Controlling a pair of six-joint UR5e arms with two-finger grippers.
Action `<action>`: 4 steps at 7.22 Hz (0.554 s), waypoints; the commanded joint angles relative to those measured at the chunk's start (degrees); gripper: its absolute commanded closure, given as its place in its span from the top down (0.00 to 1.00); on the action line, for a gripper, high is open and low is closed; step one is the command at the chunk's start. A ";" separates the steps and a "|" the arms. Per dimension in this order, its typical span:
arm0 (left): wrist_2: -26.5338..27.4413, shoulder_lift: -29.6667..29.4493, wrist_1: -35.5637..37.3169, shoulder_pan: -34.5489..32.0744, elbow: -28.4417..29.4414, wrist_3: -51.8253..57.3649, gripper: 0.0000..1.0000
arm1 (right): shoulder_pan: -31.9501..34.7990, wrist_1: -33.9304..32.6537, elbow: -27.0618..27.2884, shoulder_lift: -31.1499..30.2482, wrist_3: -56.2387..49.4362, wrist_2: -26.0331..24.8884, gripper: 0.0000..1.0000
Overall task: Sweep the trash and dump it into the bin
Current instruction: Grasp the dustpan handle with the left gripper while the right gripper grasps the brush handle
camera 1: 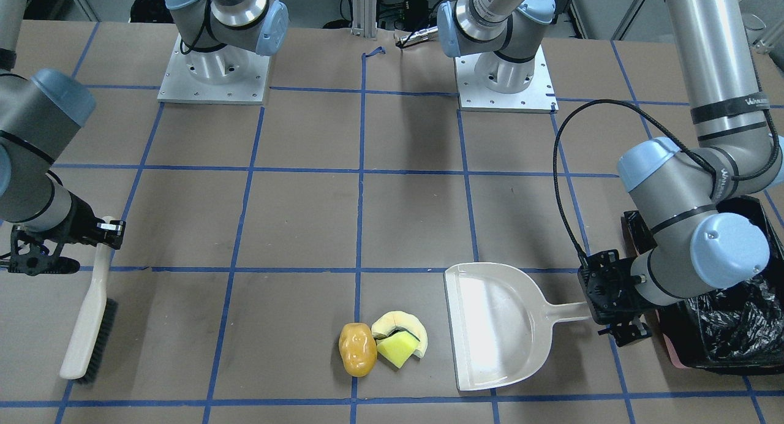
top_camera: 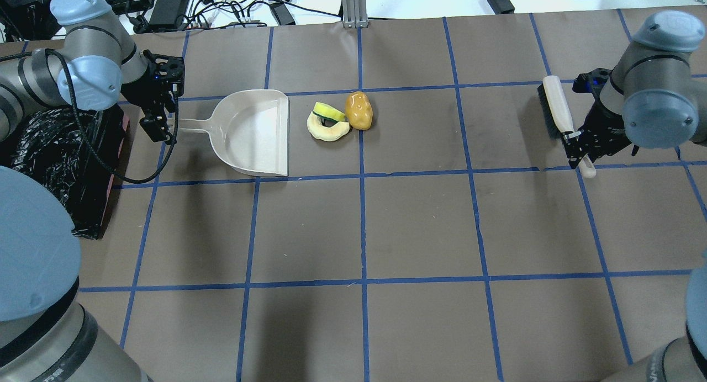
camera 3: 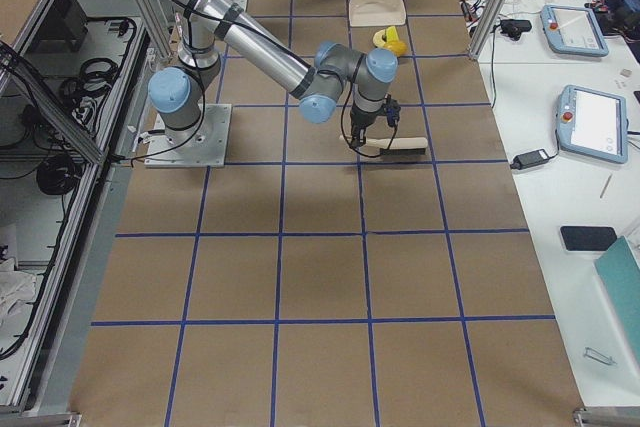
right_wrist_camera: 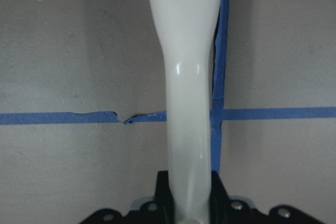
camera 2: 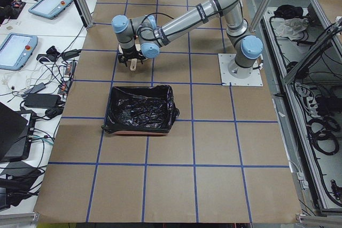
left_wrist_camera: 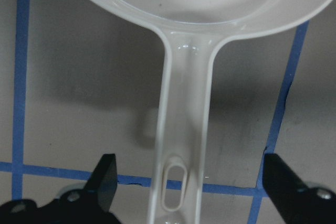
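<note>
The trash lies together on the table: an orange-yellow potato shape, a cream curved slice and a yellow-green wedge resting on the slice. The bin, lined with black plastic, stands at the table's left end. A beige dustpan lies flat, its mouth toward the trash. My left gripper is open, its fingers wide on either side of the dustpan handle. My right gripper is shut on the handle of a brush.
The brown table carries a grid of blue tape. The two arm bases stand at the robot's side. Cables and power supplies lie beyond the far edge. The left arm's wrist hangs near the bin.
</note>
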 commanded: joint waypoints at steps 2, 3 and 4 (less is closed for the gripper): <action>-0.09 -0.37 0.73 -0.14 0.01 0.04 0.65 | 0.58 0.70 -1.83 -0.29 0.32 3.55 0.00; -0.18 -0.20 0.82 -0.14 0.01 0.13 0.40 | 1.10 0.70 -1.83 -0.21 0.41 4.09 0.00; 0.00 -0.11 0.73 -0.14 0.10 0.22 0.32 | 2.84 0.70 -1.83 -0.12 2.41 4.10 0.00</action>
